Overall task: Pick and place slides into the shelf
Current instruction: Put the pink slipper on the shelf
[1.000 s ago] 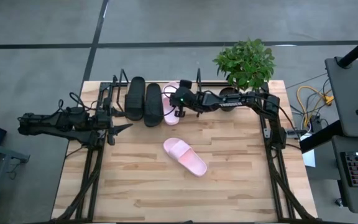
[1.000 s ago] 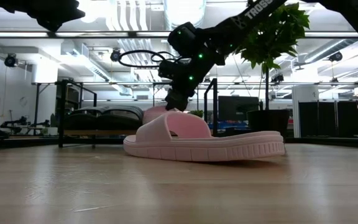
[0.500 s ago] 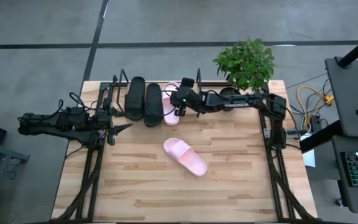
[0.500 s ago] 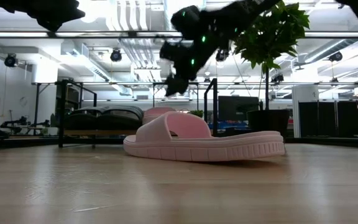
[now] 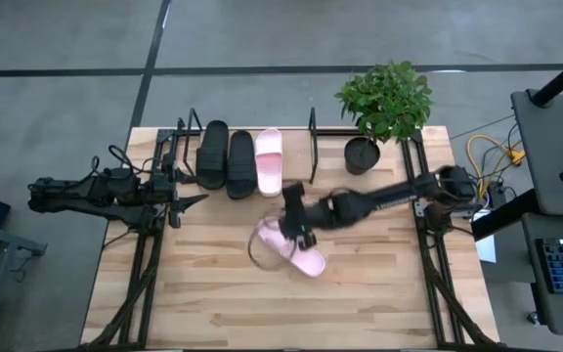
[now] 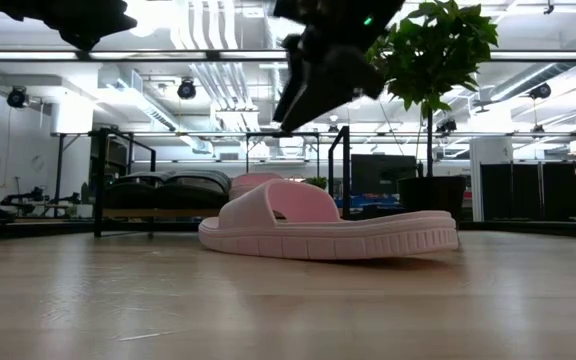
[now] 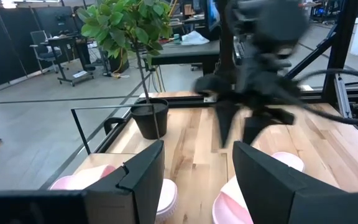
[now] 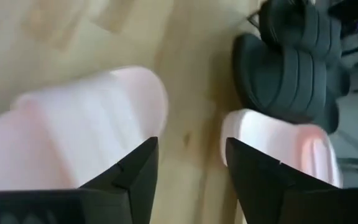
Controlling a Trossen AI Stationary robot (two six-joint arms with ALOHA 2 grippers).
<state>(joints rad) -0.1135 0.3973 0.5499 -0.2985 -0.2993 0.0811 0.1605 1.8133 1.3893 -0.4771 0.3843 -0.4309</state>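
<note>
The light wooden butcher-block surface (image 5: 213,293) carries everything, with its far edge toward the grey floor. Along that far edge, left of the middle, stands the low black metal-rod shelf (image 5: 186,132), and on it lie three slides side by side: two matte black slide sandals (image 5: 227,159) at the shelf's left and middle, touching each other, and one pale pink slide sandal (image 5: 269,161) just to their right. The shelf's right end, beside that pink sandal, shows only bare board. Near the far right corner of the surface stands a leafy green plant in a dark round pot (image 5: 362,154). The second pale pink slide sandal (image 5: 306,259) lies flat near the middle of the surface, well apart from the shelf, set at a slant to the edges. The right arm reaches from the right edge across to it, and the right tool (image 5: 294,227) hangs above the sandal's strap end with its two dark fingers (image 8: 135,180) spread apart and nothing between them. The left arm waits at the left edge, its left tool (image 5: 190,200) near the shelf's left end, its fingers (image 7: 143,177) parted and holding nothing.
</note>
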